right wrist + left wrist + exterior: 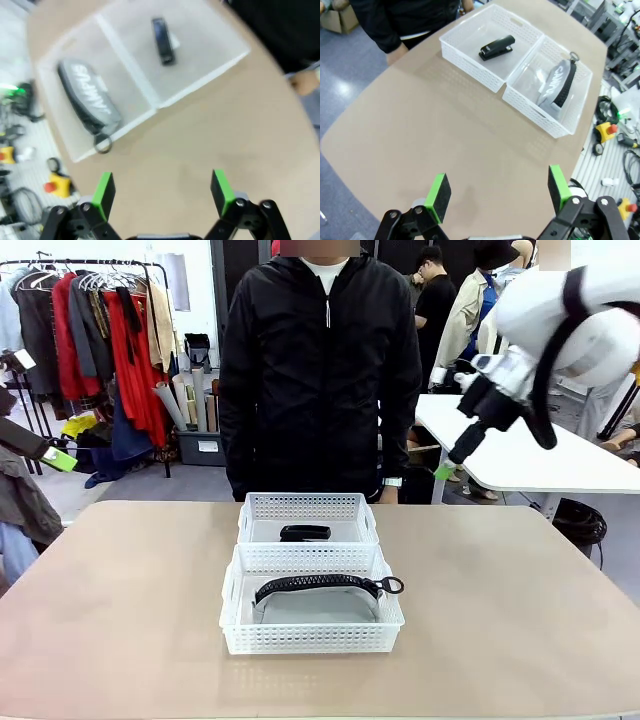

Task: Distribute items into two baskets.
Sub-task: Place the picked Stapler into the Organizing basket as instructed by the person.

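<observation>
1. Clothes racks and other desks stand behind the person at the far edge of the tan table [120, 620]; both white baskets sit end to end at its middle, touching.
2. Inside the far basket [308, 506], nearer the person, lies the black stapler [305, 532].
3. Inside the near basket [312, 638] lies the grey pouch [318, 598], its black zipper arched along the top and its ring pull [392, 586] resting at the basket's right rim.
4. One item per basket: judged from this, the sorting looks finished.
5. The left gripper [497, 195] is spread wide and holds nothing, high over the bare table near its left edge.
6. The right gripper [162, 190] is likewise spread and empty, raised well above the table's right side.
7. What remains, I judge, is to keep both arms high and clear of the basket rims; the ring pull overhanging the wall could snag a low pass.
</observation>
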{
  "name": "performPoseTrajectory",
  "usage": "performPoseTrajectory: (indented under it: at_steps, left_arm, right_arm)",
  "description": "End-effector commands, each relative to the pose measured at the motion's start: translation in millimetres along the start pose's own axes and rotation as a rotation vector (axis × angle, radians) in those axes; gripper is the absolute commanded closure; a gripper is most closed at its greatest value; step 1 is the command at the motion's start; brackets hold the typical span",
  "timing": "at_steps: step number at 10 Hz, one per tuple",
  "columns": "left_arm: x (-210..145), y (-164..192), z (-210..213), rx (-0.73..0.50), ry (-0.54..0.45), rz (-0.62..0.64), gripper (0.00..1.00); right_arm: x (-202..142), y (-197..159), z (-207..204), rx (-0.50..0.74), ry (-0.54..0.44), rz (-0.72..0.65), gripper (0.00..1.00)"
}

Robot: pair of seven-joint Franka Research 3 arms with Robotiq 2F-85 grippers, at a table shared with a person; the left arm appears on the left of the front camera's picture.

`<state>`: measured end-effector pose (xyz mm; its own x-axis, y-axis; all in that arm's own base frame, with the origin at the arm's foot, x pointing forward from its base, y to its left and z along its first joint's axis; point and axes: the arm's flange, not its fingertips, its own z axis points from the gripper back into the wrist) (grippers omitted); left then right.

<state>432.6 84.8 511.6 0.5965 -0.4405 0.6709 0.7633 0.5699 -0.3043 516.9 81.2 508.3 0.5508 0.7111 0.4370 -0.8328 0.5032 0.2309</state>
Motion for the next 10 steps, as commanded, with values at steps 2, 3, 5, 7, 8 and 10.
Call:
performPoseTrajectory:
  at_steps: [2, 3, 5, 7, 8, 10]
  left_arm:
    - [0.5, -1.7, 0.8, 0.0, -0.003, -0.005, 0.0]
    - [0.5, -1.7, 0.8, 0.0, -0.003, -0.005, 0.0]
    - [0.5, -1.7, 0.8, 0.0, -0.003, -0.005, 0.0]
    - [0.5, -1.7, 0.8, 0.0, -0.003, -0.005, 0.0]
    - [0.5, -1.7, 0.8, 0.0, -0.003, -0.005, 0.0]
    - [0.5, -1.7, 0.8, 0.0, -0.003, -0.005, 0.0]
  right_arm:
    - [-46.5, 17.1, 20.3, 0.141, -0.082, -0.145, 0.0]
    - [-66.9, 16.8, 25.6, 0.165, -0.112, -0.184, 0.0]
    - [-110.3, 14.6, 32.4, 0.187, -0.184, -0.24, 0.0]
    - [-149.6, 12.0, 29.6, 0.193, -0.261, -0.279, 0.0]
    - [-167.4, 11.1, 28.1, 0.192, -0.309, -0.29, 0.0]
    - [-189.8, 9.9, 27.3, 0.199, -0.375, -0.298, 0.0]
